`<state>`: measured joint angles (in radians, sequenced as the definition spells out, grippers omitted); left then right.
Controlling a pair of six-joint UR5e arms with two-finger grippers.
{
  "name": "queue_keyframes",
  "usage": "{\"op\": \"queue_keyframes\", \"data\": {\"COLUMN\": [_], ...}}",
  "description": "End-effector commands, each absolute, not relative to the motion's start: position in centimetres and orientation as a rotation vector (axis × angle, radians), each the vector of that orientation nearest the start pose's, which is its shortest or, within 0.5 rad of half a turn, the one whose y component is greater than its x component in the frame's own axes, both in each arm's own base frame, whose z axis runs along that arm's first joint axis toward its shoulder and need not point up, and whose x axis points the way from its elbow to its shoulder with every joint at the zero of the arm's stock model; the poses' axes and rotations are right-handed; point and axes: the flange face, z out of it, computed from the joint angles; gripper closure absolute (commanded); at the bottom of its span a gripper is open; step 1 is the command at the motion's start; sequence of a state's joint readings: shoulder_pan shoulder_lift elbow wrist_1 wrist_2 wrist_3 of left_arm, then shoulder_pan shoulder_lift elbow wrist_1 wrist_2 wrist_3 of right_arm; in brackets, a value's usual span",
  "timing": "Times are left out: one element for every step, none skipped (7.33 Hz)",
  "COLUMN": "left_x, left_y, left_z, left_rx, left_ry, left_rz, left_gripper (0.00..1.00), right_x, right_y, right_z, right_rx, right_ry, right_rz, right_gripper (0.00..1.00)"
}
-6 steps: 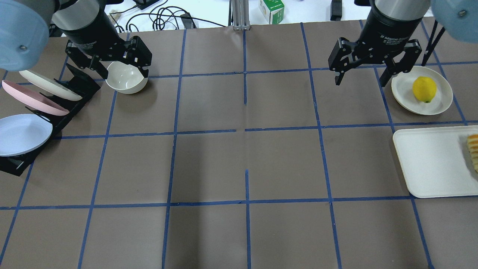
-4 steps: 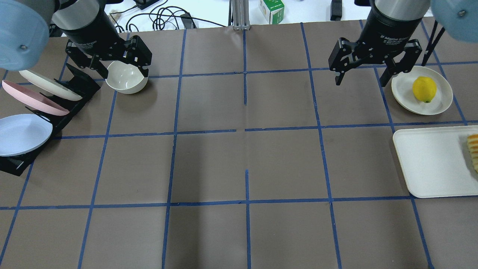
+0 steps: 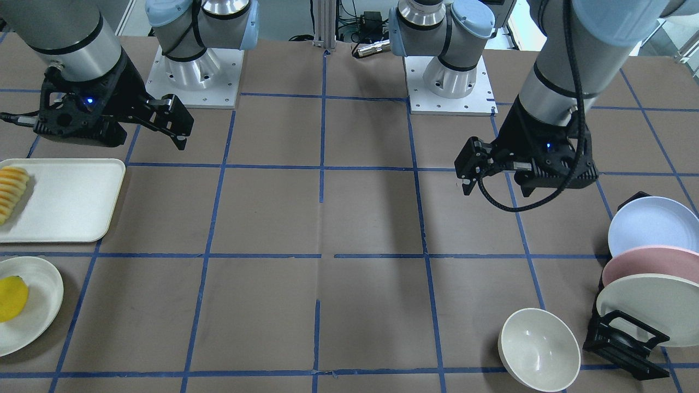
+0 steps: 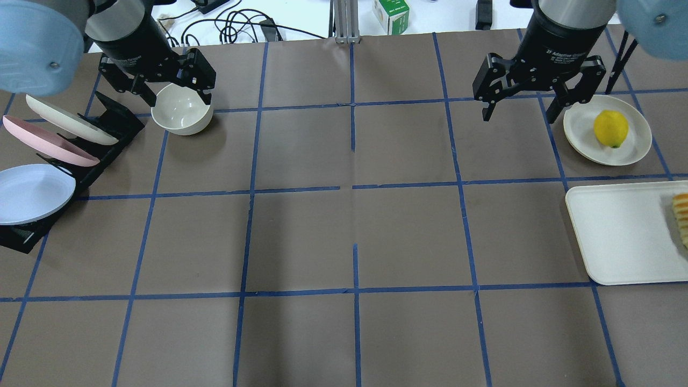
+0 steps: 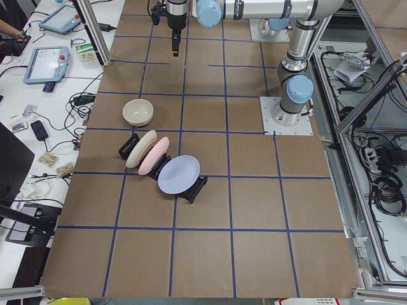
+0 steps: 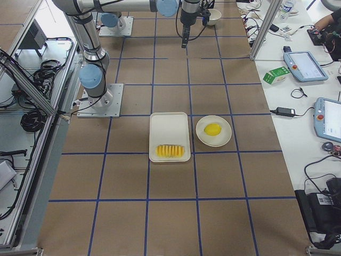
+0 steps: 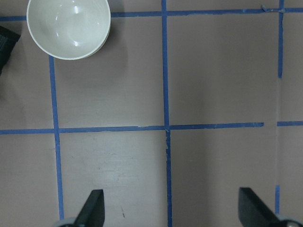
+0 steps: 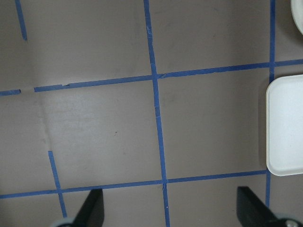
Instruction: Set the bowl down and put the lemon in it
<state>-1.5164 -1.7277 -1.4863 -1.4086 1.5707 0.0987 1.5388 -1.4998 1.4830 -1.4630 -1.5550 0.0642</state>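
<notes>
The off-white bowl [image 4: 180, 111] stands upright and empty on the table at the far left, next to the plate rack; it also shows in the front view [image 3: 539, 349] and the left wrist view [image 7: 68, 28]. My left gripper [image 4: 176, 101] is open and empty, high above the table and apart from the bowl. The yellow lemon [image 4: 610, 128] lies on a cream plate [image 4: 634, 148] at the far right. My right gripper [image 4: 520, 115] is open and empty, hanging above the table to the left of that plate.
A black rack [image 4: 115, 121] holds cream, pink and pale-blue plates left of the bowl. A white tray [image 4: 618, 236] with ridged orange sliced food [image 4: 681, 217] lies near the lemon plate. Cables and a small box lie beyond the far edge.
My left gripper has shifted slightly towards the far edge in the overhead view, uncovering more of the bowl. The right gripper, bowl and lemon have hardly moved.
</notes>
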Motion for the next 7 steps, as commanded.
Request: {"op": "queue_keyframes", "data": {"left_x": [-7.3,-4.1,-0.1,3.2,5.5,7.0,7.8], "left_y": [-64.1,-67.0,-69.7,-71.8,-73.0,-73.8,-74.5], "left_z": [42.6,40.9,38.0,34.4,30.6,28.5,27.4], "left_rx": [0.148,0.101,0.021,0.001,-0.002,0.008,0.041], "left_ry": [3.114,3.118,3.124,3.109,3.111,3.109,3.095], "left_rz": [-0.163,-0.153,-0.170,-0.218,-0.190,-0.194,-0.233], "left_gripper": [0.00,0.00,0.00,0.00,0.00,0.00,0.00], "right_x": [8.5,2.8,-2.2,-6.7,-9.8,-11.8,-14.2], "right_y": [-55.2,-57.0,-58.9,-60.8,-61.4,-62.6,-64.0], "right_z": [45.5,45.0,42.8,40.2,38.4,36.5,34.5], "right_rx": [0.218,0.296,0.219,0.181,0.215,0.221,0.215], "right_ry": [3.123,3.112,3.117,3.129,3.116,3.121,3.173], "right_rz": [0.130,0.061,0.044,0.012,0.039,0.019,-0.049], "right_gripper": [0.00,0.00,0.00,0.00,0.00,0.00,0.00]}}
